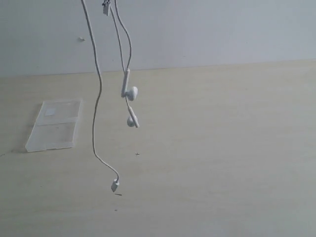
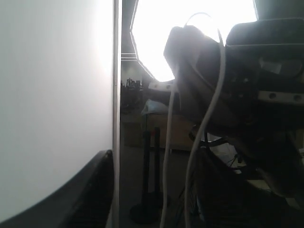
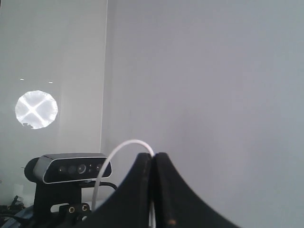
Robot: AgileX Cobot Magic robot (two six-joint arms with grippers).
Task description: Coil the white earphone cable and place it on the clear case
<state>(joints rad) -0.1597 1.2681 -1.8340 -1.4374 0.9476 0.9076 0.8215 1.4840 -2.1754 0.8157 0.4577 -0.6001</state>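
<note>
White earphone cable (image 3: 130, 140) pinched between closed right jaws, looping out (rest dangles above table (image 1: 222, 148)); left jaws: cannot tell.

Right claw (image 3: 154, 159), black tapered fingers (image 3: 138, 192), smooth matte surfaces

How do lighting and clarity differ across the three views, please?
Exterior view: soft, even light, slightly hazy, so the white earphone cable and clear case show weakly against the pale table. Left wrist view: a blown-out bright patch leaves the hardware in silhouette. Right wrist view: evenly lit grey wall, one bright round spot; the right end effector is near-black.
</note>
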